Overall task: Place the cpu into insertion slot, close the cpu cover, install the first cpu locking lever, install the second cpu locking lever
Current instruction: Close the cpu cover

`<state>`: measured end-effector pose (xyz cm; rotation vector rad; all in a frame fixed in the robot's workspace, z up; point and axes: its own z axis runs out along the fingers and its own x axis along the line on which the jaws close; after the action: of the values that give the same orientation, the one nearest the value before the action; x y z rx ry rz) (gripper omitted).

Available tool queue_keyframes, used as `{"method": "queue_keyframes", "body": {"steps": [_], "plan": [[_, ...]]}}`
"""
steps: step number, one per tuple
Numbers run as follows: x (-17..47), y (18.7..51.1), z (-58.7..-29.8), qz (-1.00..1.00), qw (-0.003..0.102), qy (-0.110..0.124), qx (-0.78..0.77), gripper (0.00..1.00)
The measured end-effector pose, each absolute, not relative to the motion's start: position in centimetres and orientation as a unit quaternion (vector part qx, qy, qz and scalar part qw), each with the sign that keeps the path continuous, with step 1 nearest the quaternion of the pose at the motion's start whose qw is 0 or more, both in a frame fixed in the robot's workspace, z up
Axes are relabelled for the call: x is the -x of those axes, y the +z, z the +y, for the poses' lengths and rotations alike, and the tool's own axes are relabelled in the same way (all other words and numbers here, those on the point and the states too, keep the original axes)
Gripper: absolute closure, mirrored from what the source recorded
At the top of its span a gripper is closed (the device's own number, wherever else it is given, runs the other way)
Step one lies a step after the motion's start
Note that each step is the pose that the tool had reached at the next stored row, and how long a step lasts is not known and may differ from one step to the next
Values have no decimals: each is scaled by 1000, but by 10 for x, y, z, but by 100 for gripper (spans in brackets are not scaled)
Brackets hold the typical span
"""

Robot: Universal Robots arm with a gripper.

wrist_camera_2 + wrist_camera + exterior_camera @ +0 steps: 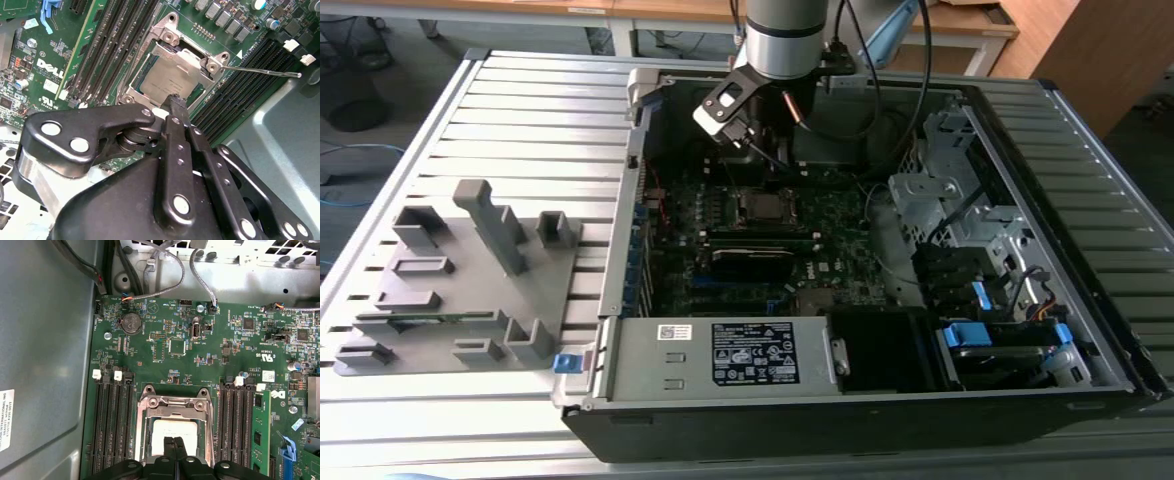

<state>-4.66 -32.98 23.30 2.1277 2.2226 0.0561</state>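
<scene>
One cpu [160, 82] sits under one cpu cover [189, 56], beneath one closed gripper [174, 102].

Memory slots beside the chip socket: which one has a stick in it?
The outermost slot on the blue clip's side: it holds a green memory stick; the others are empty and black.

A grey slatted metal table [520, 120] spreads beneath and around the claw [771, 160]. Beyond the claw stand wooden desks [680, 8]. A brown wooden cabinet [1107, 50] rises to the exterior view's right of the claw. Well off to the exterior view's left of the claw, a loose blue cable [347, 150] lies on dark grey floor [414, 50]. The light is even and soft.
</scene>
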Motion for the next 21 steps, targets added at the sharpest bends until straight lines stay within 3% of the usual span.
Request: {"method": "queue_keyframes", "body": {"steps": [21], "plan": [[47, 233, -330, 741, 32, 19, -671, 89]]}}
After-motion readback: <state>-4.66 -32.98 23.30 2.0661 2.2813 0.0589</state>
